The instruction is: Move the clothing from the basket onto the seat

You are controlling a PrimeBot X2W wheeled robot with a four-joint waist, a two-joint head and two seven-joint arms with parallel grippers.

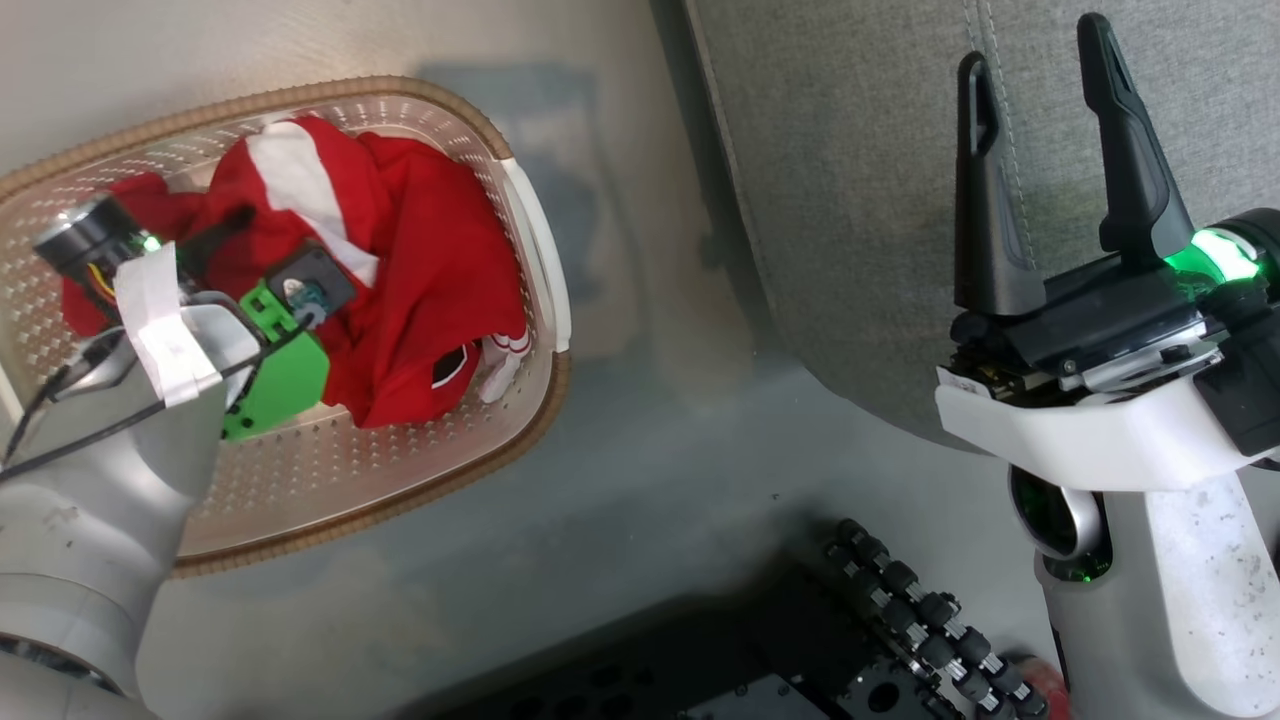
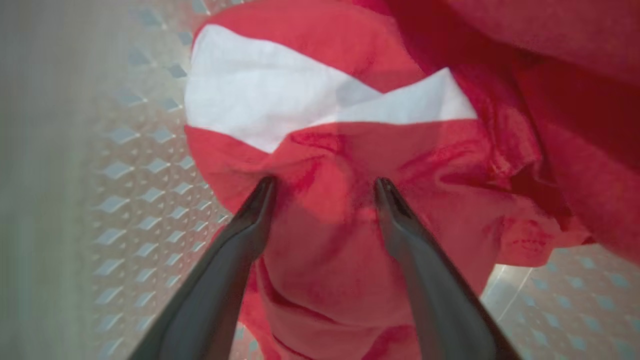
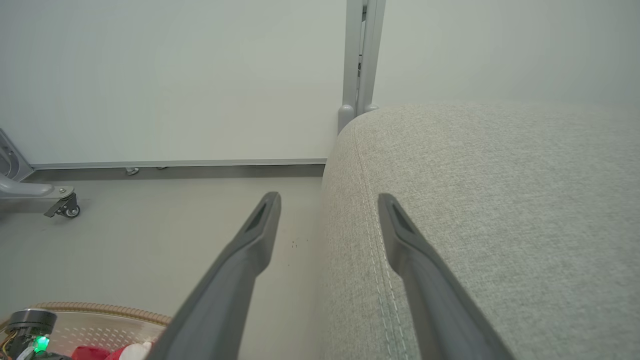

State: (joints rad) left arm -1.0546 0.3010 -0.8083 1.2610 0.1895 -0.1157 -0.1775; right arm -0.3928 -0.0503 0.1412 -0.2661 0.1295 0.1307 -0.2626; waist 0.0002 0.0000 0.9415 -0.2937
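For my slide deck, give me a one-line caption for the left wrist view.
Open left claw set against the red-and-white clothing lying in the perforated basket.

No legible text, number, brand or sign appears in any view. The small black patch (image 1: 452, 367) on the clothing (image 1: 430, 260), inside the basket (image 1: 300, 93) near its white side handle, is too small to read. The white tape strip (image 1: 160, 320) above the basket's interior carries no readable marking.
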